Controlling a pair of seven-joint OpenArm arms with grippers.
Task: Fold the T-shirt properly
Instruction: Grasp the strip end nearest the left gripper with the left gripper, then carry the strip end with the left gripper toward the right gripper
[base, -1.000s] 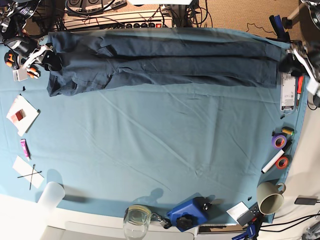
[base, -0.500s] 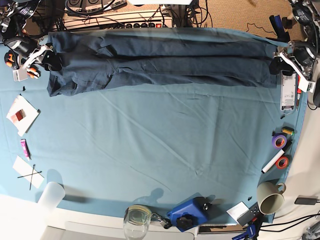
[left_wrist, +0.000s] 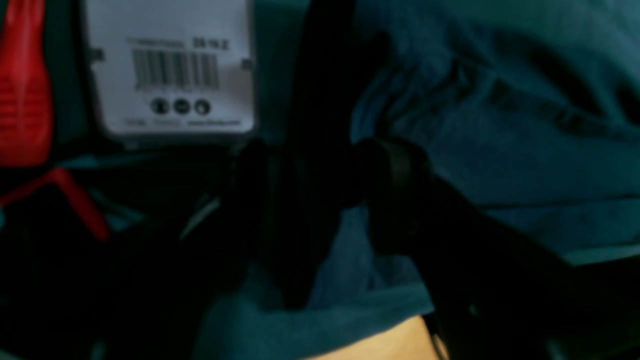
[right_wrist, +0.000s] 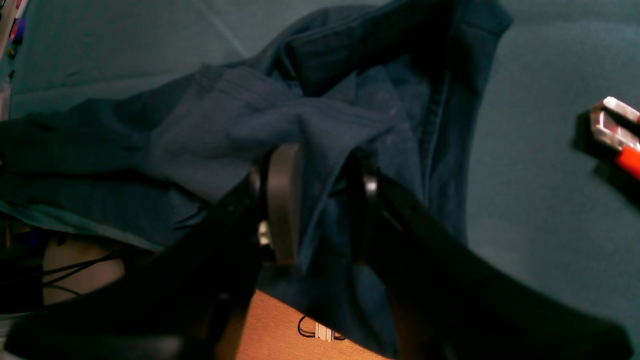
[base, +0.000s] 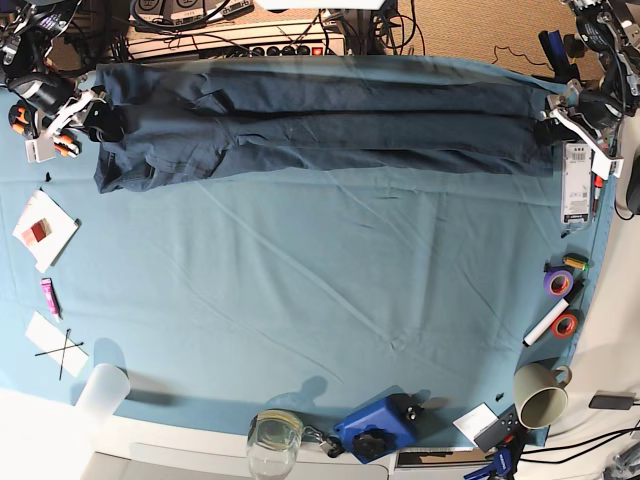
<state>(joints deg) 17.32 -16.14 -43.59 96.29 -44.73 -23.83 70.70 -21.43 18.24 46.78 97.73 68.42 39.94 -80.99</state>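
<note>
The dark navy T-shirt (base: 320, 125) lies stretched in a long band across the far side of the teal tablecloth (base: 320, 300). My right gripper (base: 98, 112) is at its left end. In the right wrist view that gripper (right_wrist: 322, 200) is shut on a bunched fold of the T-shirt (right_wrist: 225, 125). At the shirt's right end sits my left gripper (base: 556, 112). The left wrist view is dark and blurred. There the left gripper (left_wrist: 320, 170) has its jaws apart, low over the edge of the T-shirt (left_wrist: 500, 150).
A white barcode-labelled box (base: 573, 180) and a red marker (base: 600, 168) lie just right of the left gripper. Tape rolls (base: 557, 282), a mug (base: 540, 395), a blue device (base: 375, 428), a glass jar (base: 273, 435), a plastic cup (base: 102, 390) and papers (base: 42, 228) ring the cloth.
My left arm has swung in from the table's right edge to the T-shirt's right end. The right arm and the shirt have not moved.
</note>
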